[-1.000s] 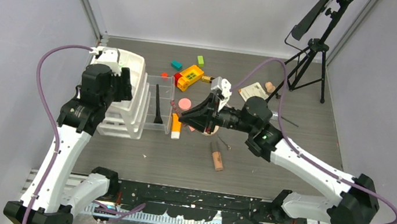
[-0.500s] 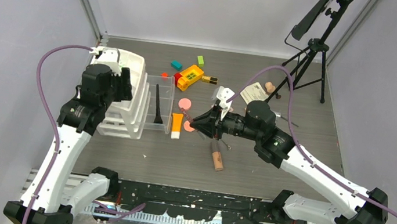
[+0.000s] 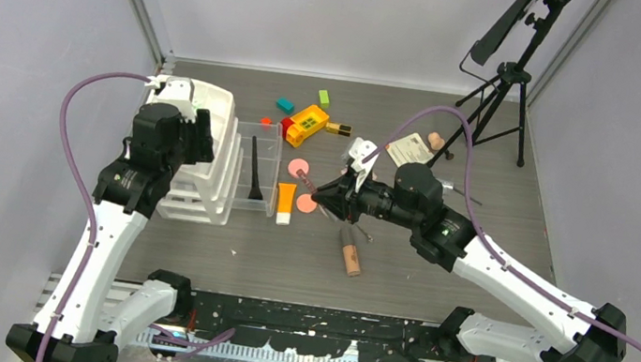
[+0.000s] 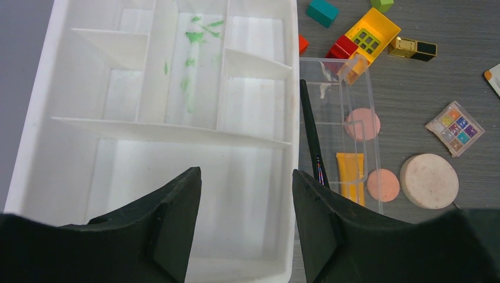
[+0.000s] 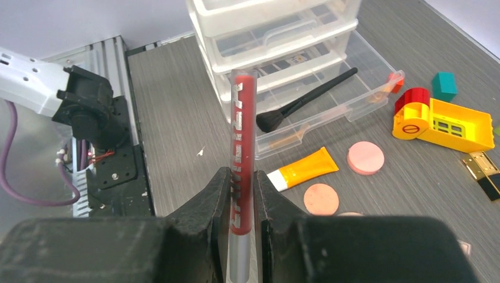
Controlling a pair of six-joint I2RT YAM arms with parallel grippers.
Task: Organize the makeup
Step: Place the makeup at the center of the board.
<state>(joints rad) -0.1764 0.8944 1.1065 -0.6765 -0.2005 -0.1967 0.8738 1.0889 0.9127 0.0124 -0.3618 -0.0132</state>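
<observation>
Top view: right tool (image 3: 322,197) is clamped on the red pencil (image 3: 305,179), just right of the clear drawer (image 3: 273,141). The pencil's long axis runs out of the tool tip, pointing up-left at that drawer. Left tool (image 3: 198,137) hangs over the white drawer stack (image 3: 208,179) on the drawer's left side. Progress, my read: early. 1 item is filed, the black brush (image 3: 255,170), lying lengthwise in the clear drawer. Left out on the tabletop (image 3: 286,261): orange tube (image 3: 284,202) just right of the drawer, pink compact (image 3: 299,167) and peach compact (image 3: 304,204) right of that, beige tube (image 3: 350,254) further right toward the arm bases, gold-black lipstick (image 3: 338,129) beyond, by the toy brick (image 3: 308,122). Left wrist: left tool's jaws stand roughly half open with nothing between them, above the white top tray (image 4: 35,118); no makeup shows in its compartments. An eyeshadow palette (image 4: 455,128) and a round beige compact (image 4: 429,181) lie well right of the drawer. Right wrist: jaws nearly closed, pinching the pencil low on its shaft. Silver end sticks out on the other side of the fingers, red capped end forward toward the drawer, slantwise across the fingertips. Pencil not yet placed.
</observation>
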